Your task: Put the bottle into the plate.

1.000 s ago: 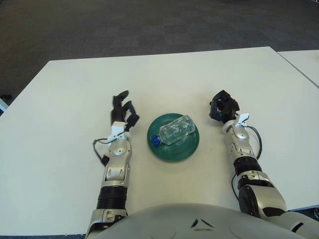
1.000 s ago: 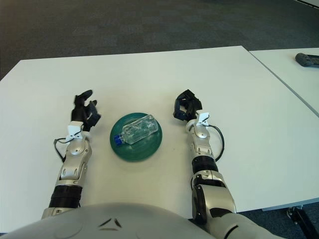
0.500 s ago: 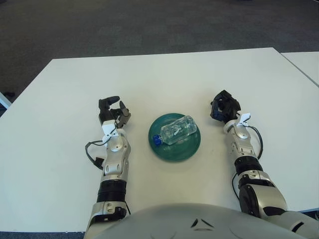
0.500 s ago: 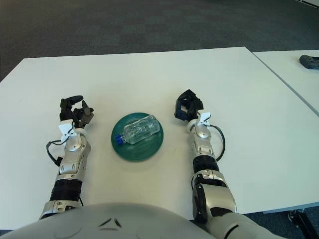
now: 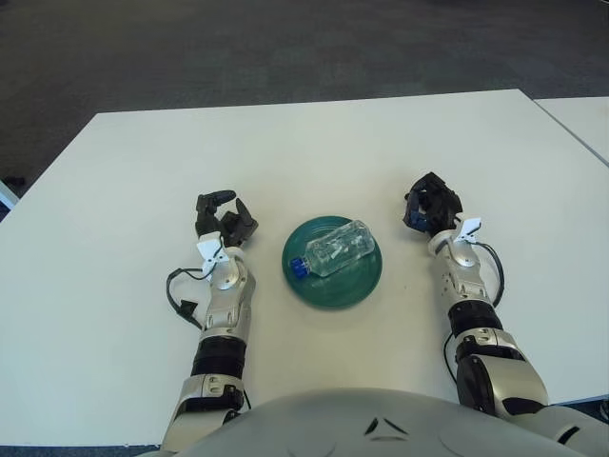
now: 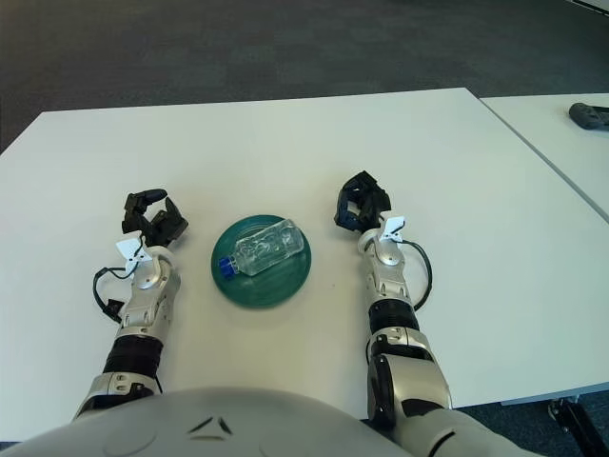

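The left hand [image 5: 223, 217] sits at the nine o'clock side of the plate, just clear of its rim, fingers loosely curled and holding nothing. The right hand [image 5: 431, 205] shows at about two o'clock from the plate, a little apart from it, its dark fingers bunched inward on themselves, also with nothing in them. Whether either hand touches the table [image 5: 314, 133] cannot be told from these views.

Between the two hands lies the green plate [image 5: 354, 287], and on it the bottle [image 5: 335, 248], resting on its side. Its blue cap [image 5: 296, 268] points toward eight o'clock, near the plate's rim on the left hand's side, and its base points toward two o'clock. The whole bottle looks to be inside the plate's edge, so the task appears done as things lie.

The bottle is clear, ribbed plastic and looks small and light, perhaps empty or nearly so, though the contents cannot be made out. Such a body would likely give a little under a squeeze and, being round and smooth, could roll on the shallow plate if nudged. If it needed taking up again, the ribbed middle of the body would be the surest hold, with fingers across its width rather than at the narrow cap end.

At the far right of the right eye view, a dark object [image 6: 588, 113] lies on a neighbouring table.
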{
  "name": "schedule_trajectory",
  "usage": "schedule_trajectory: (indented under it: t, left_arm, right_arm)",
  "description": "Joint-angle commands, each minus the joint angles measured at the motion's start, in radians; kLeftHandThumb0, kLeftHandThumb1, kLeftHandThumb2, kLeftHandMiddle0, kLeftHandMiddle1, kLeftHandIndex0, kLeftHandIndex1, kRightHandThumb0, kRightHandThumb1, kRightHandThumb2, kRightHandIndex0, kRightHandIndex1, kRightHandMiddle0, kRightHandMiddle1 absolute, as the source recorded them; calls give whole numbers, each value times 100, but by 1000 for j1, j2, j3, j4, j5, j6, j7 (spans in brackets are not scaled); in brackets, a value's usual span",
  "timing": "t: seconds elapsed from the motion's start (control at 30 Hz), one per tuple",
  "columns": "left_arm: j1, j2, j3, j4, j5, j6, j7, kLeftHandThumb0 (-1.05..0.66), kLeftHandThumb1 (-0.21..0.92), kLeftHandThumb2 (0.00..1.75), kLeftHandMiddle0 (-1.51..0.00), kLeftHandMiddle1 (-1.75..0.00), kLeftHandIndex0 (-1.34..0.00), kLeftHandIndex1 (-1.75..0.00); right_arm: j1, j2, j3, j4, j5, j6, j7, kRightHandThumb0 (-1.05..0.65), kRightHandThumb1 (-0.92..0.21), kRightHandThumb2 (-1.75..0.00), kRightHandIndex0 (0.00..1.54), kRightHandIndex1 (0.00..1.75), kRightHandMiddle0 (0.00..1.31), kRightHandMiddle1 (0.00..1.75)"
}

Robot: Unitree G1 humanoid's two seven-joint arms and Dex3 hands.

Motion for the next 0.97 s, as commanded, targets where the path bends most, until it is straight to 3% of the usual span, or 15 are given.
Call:
schedule_trajectory:
  t: [0.0, 0.4, 0.93]
  left_arm:
    - [-20, -72, -16, 19, -1, -33, -25, -45, 40, 121, -121, -175, -55, -175]
    - [-1, -44, -37, 68, 10, -92, -100, -47, 35, 127, -124, -175, -59, -175]
    - [8, -25, -43, 78, 26, -105, -152, -48, 32, 131, -126, -175, -61, -175]
  right_arm:
    - [11, 9, 2, -31, 12, 0, 3, -49, -27, -136, 115, 175, 65, 175]
    - [51, 29, 21, -63, 24, -43, 75, -50, -25, -140, 116, 175, 67, 175]
    - [59, 38, 24, -74, 37, -52, 113, -50, -25, -139, 116, 175, 66, 175]
